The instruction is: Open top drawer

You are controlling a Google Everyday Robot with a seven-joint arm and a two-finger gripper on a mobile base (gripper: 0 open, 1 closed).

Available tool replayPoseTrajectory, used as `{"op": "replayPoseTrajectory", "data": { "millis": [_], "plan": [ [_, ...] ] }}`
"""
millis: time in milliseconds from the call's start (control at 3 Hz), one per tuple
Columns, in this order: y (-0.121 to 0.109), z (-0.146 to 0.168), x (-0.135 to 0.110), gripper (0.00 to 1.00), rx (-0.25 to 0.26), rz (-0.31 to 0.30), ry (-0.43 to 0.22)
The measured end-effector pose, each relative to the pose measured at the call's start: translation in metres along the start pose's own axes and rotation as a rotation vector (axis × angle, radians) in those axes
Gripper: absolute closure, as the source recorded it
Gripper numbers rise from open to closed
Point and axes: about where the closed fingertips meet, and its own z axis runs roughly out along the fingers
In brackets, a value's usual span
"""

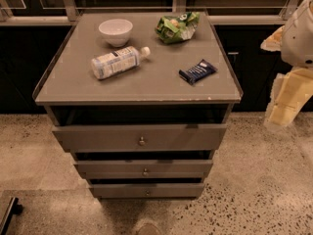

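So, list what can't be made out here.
Camera view:
- Top drawer contents: hidden behind its front and the tabletop.
- Tool, right of the tabletop: partly cut off by the frame edge.
- Bottle label: too small to read.

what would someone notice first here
A grey cabinet fills the middle, with three stacked drawers; the top drawer is the widest. On the cabinet lie a white bowl, a bottle on its side, a green bag and a dark bar. The gripper hangs at the right edge, apart from the drawers.
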Motion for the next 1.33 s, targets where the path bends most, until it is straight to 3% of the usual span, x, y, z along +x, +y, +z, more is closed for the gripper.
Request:
{"op": "replayPoseTrajectory", "data": {
  "millis": [667,1000,1333],
  "plan": [
    [0.001,0.004,0.002,0.00,0.016,0.022,-0.018],
    [0.026,0.016,0.007,0.00,0.043,0.147,-0.086],
    [0.066,0.053,0.019,0.00,0.034,0.330,-0.180]
  ]
}}
